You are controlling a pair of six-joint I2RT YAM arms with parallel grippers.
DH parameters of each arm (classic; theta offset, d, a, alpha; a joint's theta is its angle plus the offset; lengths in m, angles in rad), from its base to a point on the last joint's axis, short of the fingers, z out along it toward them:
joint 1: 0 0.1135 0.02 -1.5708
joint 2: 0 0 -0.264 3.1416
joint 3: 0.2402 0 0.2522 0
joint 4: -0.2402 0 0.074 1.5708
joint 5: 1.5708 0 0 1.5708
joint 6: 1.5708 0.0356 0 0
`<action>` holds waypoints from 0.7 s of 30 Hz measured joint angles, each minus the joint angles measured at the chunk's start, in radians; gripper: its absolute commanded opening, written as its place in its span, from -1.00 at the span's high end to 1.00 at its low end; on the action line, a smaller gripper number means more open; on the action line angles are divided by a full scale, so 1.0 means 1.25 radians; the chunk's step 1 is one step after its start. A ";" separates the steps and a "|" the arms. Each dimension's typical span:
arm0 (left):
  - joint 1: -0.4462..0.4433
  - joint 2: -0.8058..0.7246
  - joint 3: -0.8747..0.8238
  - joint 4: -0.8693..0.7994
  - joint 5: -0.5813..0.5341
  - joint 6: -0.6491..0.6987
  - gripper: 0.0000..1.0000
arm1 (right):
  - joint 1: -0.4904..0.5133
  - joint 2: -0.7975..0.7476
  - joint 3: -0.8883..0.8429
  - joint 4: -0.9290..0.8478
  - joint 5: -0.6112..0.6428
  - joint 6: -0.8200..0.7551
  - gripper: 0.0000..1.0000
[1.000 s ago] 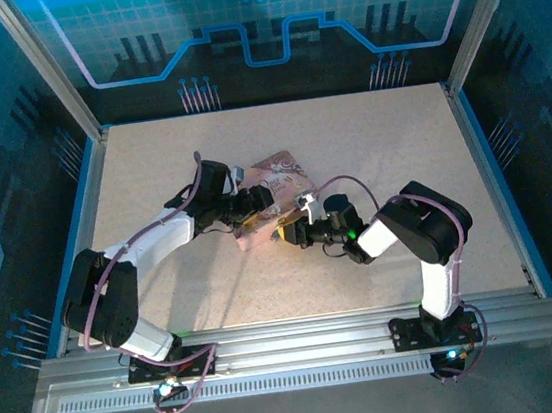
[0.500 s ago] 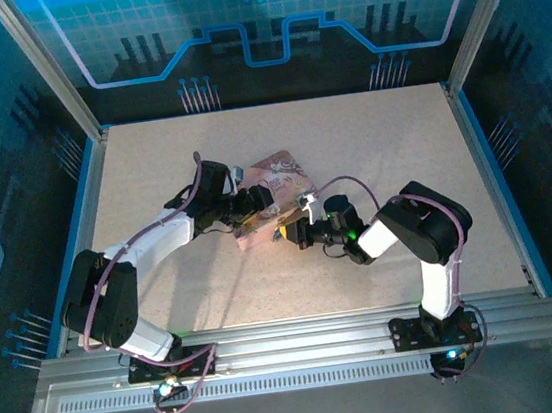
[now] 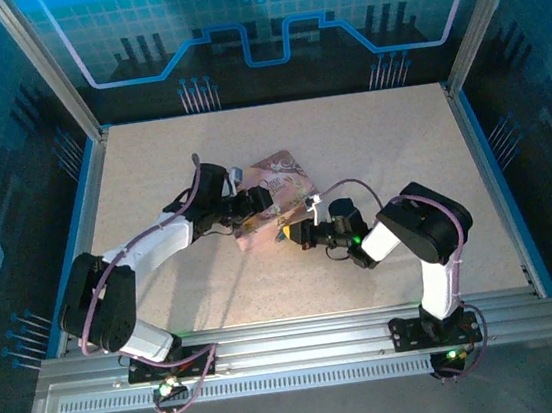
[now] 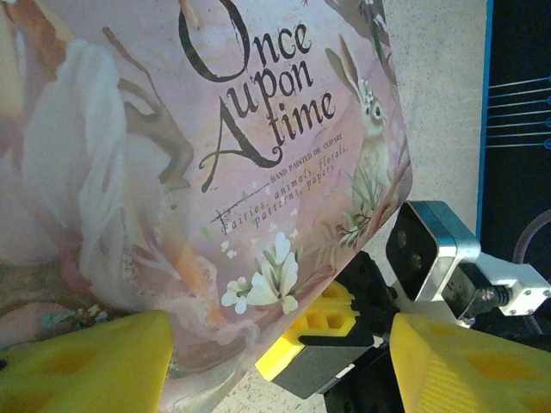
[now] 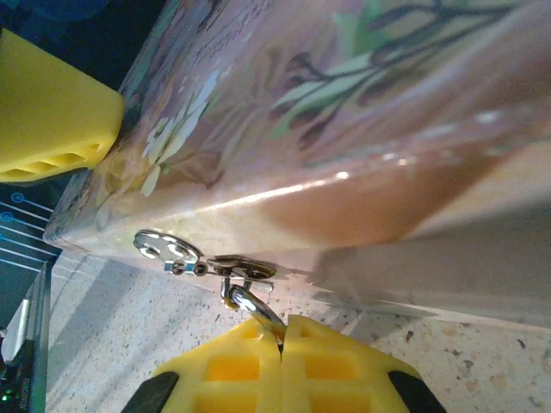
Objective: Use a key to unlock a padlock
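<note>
The pink illustrated tin (image 3: 281, 178) lies mid-table. On its front wall is a metal hasp (image 5: 168, 249). A shiny curved shackle of the padlock (image 5: 250, 303) hangs from the hasp and runs down into my right gripper (image 5: 282, 344), which is shut on it. The shackle's lower end is hidden between the yellow fingers. The key is out of view. My left gripper (image 4: 275, 370) stands open, straddling the tin's near corner (image 4: 215, 172), its left finger (image 4: 77, 361) against the tin. In the top view the left gripper (image 3: 249, 208) and right gripper (image 3: 287, 233) meet at the tin's front.
The right gripper's yellow finger and black mount (image 4: 323, 331) sit between my left fingers, close to the tin. A left finger (image 5: 52, 112) shows by the tin's far end. Speckled tabletop (image 3: 368, 135) spreads around, bounded by blue rails and frame posts.
The right gripper has closed the last bit onto the shackle, and its wrist has shifted slightly right. The left arm and the tin have stayed put.
</note>
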 measured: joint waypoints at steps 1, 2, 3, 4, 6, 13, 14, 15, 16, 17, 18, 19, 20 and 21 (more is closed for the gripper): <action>0.000 -0.002 -0.003 0.004 -0.001 0.000 -0.39 | 0.000 0.000 0.000 0.001 0.000 0.007 0.99; 0.000 -0.003 -0.005 0.006 -0.002 -0.001 -0.38 | 0.000 0.000 0.000 0.002 0.000 0.013 0.98; 0.000 -0.004 -0.008 0.011 -0.002 -0.001 -0.39 | 0.000 0.000 -0.001 0.003 0.001 0.020 0.99; 0.000 -0.006 -0.011 0.015 -0.002 -0.001 -0.39 | 0.000 0.000 -0.001 0.005 0.001 0.026 0.99; 0.000 -0.010 -0.018 0.023 -0.003 -0.001 -0.38 | 0.000 0.000 -0.002 0.009 0.001 0.037 0.99; -0.002 -0.016 -0.030 0.041 -0.004 -0.002 -0.39 | -0.005 0.002 -0.005 0.025 -0.006 0.111 0.99; -0.002 -0.016 -0.030 0.041 -0.005 -0.002 -0.39 | -0.005 0.004 -0.005 0.029 -0.007 0.125 0.99; -0.002 -0.016 -0.030 0.041 -0.005 -0.002 -0.39 | -0.007 0.007 -0.005 0.034 -0.009 0.141 0.99; -0.002 -0.016 -0.030 0.041 -0.005 -0.002 -0.39 | -0.009 0.013 -0.005 0.042 -0.012 0.157 0.99; -0.002 -0.016 -0.030 0.041 -0.005 -0.002 -0.39 | -0.009 0.017 -0.005 0.049 -0.015 0.170 0.99; -0.002 -0.016 -0.030 0.041 -0.005 -0.002 -0.39 | -0.009 0.023 -0.005 0.060 -0.016 0.184 0.99; -0.002 -0.016 -0.030 0.041 -0.005 -0.002 -0.39 | -0.010 0.029 -0.005 0.070 -0.019 0.196 1.00; -0.002 -0.016 -0.030 0.041 -0.005 -0.002 -0.39 | -0.010 0.033 -0.005 0.077 -0.021 0.205 1.00; -0.002 -0.016 -0.030 0.041 -0.005 -0.002 -0.39 | -0.010 0.036 -0.005 0.082 -0.022 0.214 1.00</action>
